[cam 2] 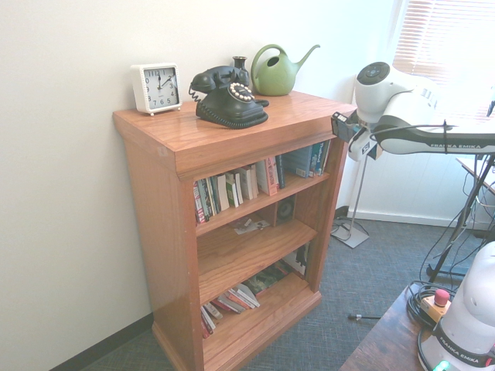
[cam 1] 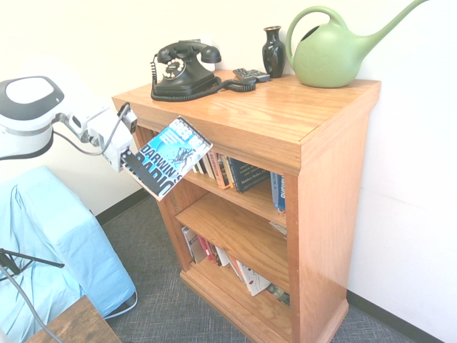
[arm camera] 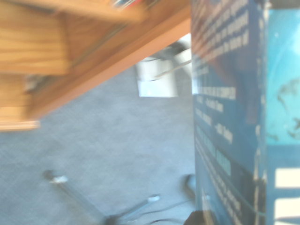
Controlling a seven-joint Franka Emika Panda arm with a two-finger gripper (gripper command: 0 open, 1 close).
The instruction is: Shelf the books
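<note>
Gripping the blue-and-black illustrated paperback (cam 1: 169, 158) left of centre, I risk clipping the honey-orange oak bookcase (cam 1: 333, 193) if I advance it tilted.

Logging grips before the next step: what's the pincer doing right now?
Pincer: closed on the blue-and-black paperback, holding it tilted in front of the bookcase.

Two outside views face the same bookcase (cam 1: 343, 186) from opposite sides, slightly above; the wrist view looks floorward close by.
</note>
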